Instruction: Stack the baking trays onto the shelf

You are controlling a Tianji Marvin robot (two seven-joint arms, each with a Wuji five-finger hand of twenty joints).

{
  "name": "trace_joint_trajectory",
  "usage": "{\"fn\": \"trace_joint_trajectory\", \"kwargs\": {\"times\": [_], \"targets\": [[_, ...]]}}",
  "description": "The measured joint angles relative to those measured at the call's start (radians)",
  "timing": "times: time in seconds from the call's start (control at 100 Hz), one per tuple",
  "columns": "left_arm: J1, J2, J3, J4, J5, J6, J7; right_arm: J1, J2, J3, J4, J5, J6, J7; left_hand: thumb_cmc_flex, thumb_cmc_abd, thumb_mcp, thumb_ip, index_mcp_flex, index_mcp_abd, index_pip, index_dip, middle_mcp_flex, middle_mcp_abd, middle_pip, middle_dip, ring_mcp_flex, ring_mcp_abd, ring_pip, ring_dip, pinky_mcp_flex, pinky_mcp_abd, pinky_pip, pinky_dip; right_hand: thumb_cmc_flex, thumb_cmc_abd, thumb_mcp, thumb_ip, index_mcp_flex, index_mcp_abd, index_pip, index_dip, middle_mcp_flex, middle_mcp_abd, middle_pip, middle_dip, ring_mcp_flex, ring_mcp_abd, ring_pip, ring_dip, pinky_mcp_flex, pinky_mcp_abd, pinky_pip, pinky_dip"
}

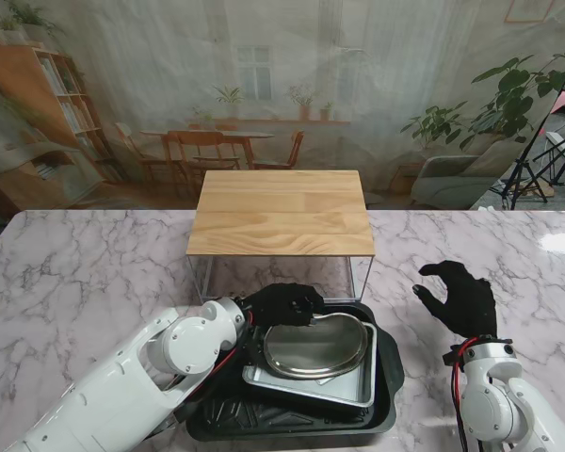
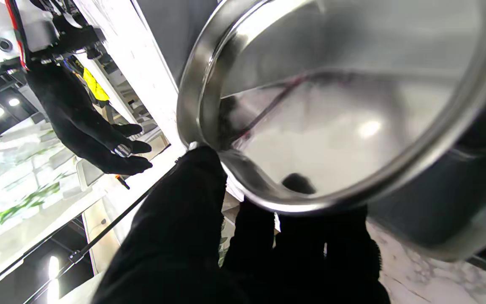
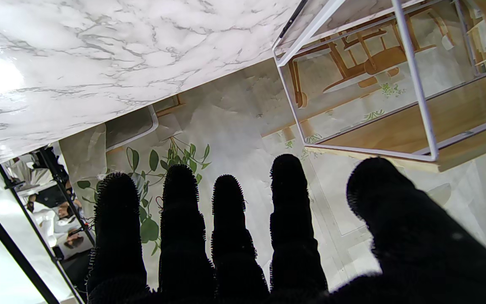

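Our left hand (image 1: 284, 303) pinches the round steel tray's (image 1: 317, 347) rim; our right hand (image 1: 463, 297) hovers spread, holding nothing.

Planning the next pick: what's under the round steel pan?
Under the round steel pan is a rectangular silver tray, inside a black tray. The left hand grips the pan's rim. Anything between is covered.

Left hand (image 1: 284, 303) fingertips hidden under round tray (image 1: 318, 347) rim; black tray (image 1: 388, 377) near edge just inside frame.
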State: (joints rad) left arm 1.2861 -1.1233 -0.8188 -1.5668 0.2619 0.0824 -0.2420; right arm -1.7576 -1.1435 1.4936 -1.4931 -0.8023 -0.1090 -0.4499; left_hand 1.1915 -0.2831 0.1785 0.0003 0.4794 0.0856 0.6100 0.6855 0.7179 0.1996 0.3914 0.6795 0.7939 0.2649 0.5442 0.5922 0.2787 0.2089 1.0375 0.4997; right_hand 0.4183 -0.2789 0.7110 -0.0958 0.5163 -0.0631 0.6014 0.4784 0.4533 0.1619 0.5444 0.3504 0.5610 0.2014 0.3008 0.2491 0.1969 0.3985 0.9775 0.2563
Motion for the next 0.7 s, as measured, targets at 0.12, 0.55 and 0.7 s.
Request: {"fn": "trace_joint_trajectory", "kwargs": {"times": [0.12,0.55,0.7], "targets": [[0.039,0.016,-0.037,-0.033,0.019,-0.008,-0.013,0.0,0.0,0.0,0.0,0.0,0.0,-0.002,-0.027,0.029,-0.041,0.0,0.0,0.02,-0.125,-0.051,-0.062,0.009,-0.011,-0.164,-0.075,0.028,-0.014,-0.001,-0.058,0.02,-0.03,-0.001,0.0,0.0,0.0,0.0,0.0,0.0,0.0,0.0,0.0,0.0,0.0,0.0,0.0,0.0,0.0,0.0,0.0,0.0,0.0,0.0],[0.147,0.04,-0.18,-0.145,0.019,-0.033,-0.061,0.003,0.001,-0.005,0.001,-0.001,0.001,0.014,-0.088,0.14,-0.109,0.001,0.0,0.07,-0.282,-0.083,-0.222,0.02,-0.135,-0.293,-0.357,0.046,-0.183,-0.11,-0.237,-0.003,-0.252,-0.09,0.0,0.0,-0.011,0.0,0.0,0.0,0.0,0.0,0.0,0.0,0.0,0.0,0.0,0.0,0.0,0.0,0.0,0.0,0.0,0.0],[0.218,0.048,-0.272,-0.199,0.048,-0.097,-0.089,0.001,0.003,-0.003,-0.003,-0.005,-0.004,0.029,-0.09,0.181,-0.151,0.001,-0.002,0.081,-0.325,-0.122,-0.275,0.022,-0.18,-0.323,-0.448,0.03,-0.252,-0.157,-0.263,-0.017,-0.296,-0.103,0.0,0.0,-0.011,0.0,-0.001,0.0,0.0,0.0,0.0,0.0,0.0,0.0,0.0,0.0,0.0,0.0,-0.003,0.0,0.0,0.0]]}}
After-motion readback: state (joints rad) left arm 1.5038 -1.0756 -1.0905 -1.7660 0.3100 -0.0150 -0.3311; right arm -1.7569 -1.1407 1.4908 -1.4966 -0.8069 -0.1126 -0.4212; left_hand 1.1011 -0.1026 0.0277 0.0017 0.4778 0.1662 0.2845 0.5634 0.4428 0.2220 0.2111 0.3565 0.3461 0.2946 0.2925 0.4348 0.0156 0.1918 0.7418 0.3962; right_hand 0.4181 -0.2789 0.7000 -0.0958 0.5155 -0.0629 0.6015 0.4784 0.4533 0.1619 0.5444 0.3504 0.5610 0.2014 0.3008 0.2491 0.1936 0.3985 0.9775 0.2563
